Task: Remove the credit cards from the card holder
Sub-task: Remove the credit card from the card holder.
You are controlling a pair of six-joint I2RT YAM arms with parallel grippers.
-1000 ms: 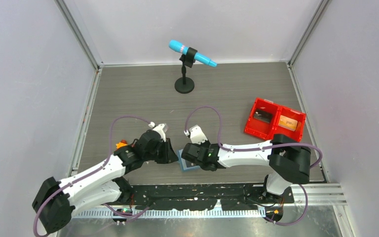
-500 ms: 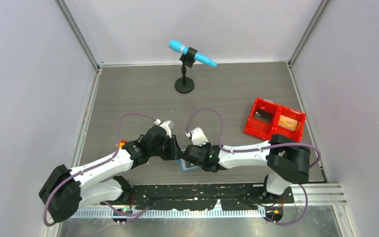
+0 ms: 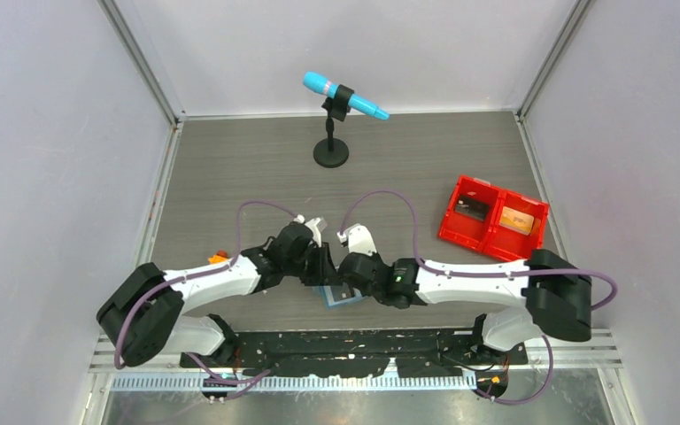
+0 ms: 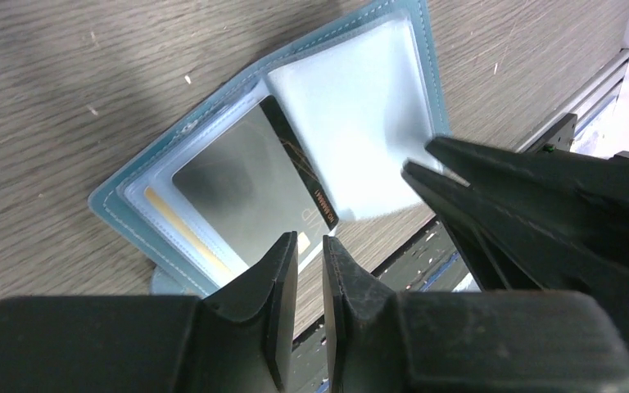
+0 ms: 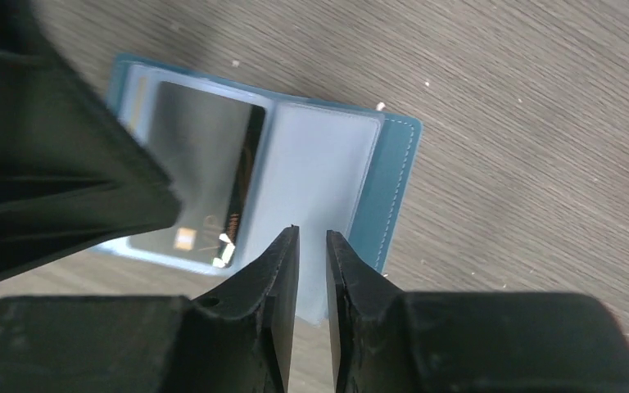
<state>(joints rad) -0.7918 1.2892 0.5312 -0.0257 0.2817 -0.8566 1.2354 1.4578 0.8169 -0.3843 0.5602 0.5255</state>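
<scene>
- Your two arms bend inward, and their wrists meet low in the centre of the overhead frame.
- Left gripper (image 4: 309,239): fingers nearly pressed together, tips over the pocketed credit cards (image 4: 246,192).
- Right gripper (image 5: 311,232): likewise nearly closed, above the open card holder (image 5: 319,164).

My overhead feed is bright and even, with only soft shadows on the grey wood-grain table (image 3: 257,168). On the wrist feeds the left gripper (image 4: 309,246) and right gripper (image 5: 311,237) loom dark and soft-edged. Pale glare washes the glossy dark card (image 4: 237,196) in the teal-blue bifold wallet (image 4: 360,115).
</scene>
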